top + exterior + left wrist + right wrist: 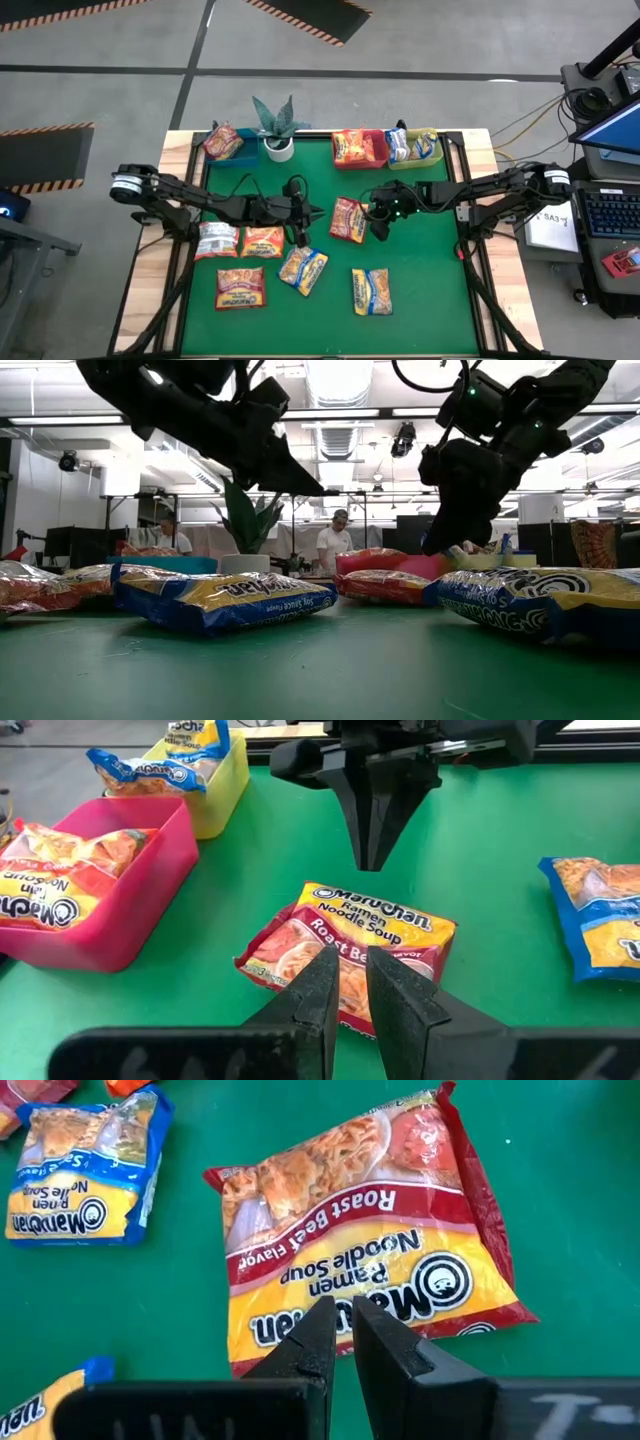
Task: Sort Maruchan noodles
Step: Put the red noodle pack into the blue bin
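A red-and-yellow Roast Beef noodle packet [347, 220] [400, 930] [360, 1230] lies flat on the green mat at mid-table. My left gripper [318, 212] [352, 955] hovers just left of it, shut and holding nothing. My right gripper [378, 228] [343, 1302] hovers over its right edge, also shut and holding nothing, and faces the left gripper across the packet. In the low view both grippers hang clear above the mat. Other noodle packets lie flat nearer the front: a red one [217, 240], an orange one [262, 242], another red one [240, 288] and two blue-and-yellow ones [303, 268] [371, 291].
Along the far edge stand a blue bin [240, 158] with a packet in it, a potted plant [277, 128], a red bin [378, 150] with orange-red packets and a yellow-green bin [430, 160] with blue-and-yellow packets. Bare green mat lies at the right and near side.
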Controlling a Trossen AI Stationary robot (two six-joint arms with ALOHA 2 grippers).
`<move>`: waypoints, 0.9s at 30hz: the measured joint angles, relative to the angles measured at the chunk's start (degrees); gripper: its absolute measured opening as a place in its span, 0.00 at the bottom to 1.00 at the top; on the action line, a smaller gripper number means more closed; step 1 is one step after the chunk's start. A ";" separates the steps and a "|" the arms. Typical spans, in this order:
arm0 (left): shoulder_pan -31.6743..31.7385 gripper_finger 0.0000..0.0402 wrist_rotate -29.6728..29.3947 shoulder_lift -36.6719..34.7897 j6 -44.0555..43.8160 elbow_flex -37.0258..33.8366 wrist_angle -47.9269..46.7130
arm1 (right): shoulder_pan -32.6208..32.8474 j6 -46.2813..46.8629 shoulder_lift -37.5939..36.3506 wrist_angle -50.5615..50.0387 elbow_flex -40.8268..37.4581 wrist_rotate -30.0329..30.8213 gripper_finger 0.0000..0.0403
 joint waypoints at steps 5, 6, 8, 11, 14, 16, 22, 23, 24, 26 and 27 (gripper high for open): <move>0.00 0.09 0.00 0.12 -0.71 0.00 0.21 | 0.17 -0.13 0.00 -0.75 -0.20 0.53 0.07; 0.01 0.09 0.00 0.20 -1.14 0.00 0.21 | 0.28 0.01 0.00 -1.14 -0.53 0.52 0.07; 0.02 0.10 0.11 0.45 -1.87 0.00 0.14 | 0.57 0.03 0.00 -1.83 -1.36 0.58 0.07; 0.02 0.11 0.62 0.91 -2.56 0.00 0.08 | 0.76 0.06 0.00 -1.74 -2.64 2.86 0.07; 0.02 0.15 0.80 1.53 -3.78 0.00 0.13 | 0.76 -0.09 0.00 -1.10 -3.55 5.52 0.07; 0.02 0.18 0.79 2.06 -4.51 0.00 0.29 | 0.76 -0.24 0.00 0.23 -4.07 6.32 0.07; 0.02 0.32 0.78 4.81 -6.03 -0.04 2.86 | 0.76 -0.38 0.00 7.99 -5.58 6.59 0.07; 0.04 0.34 0.77 5.33 -6.03 -0.04 3.59 | 0.76 -0.40 0.00 9.27 -5.72 6.59 0.07; 0.04 0.36 0.78 5.73 -6.05 -0.04 4.14 | 0.76 -0.70 0.00 10.14 -5.83 6.59 0.07; 0.04 0.40 0.76 6.41 -6.04 -0.04 4.92 | 0.76 -0.85 0.00 11.38 -5.90 6.61 0.07; 0.04 0.42 0.76 6.75 -6.02 -0.04 5.24 | 0.76 -0.97 0.00 11.88 -5.91 6.62 0.07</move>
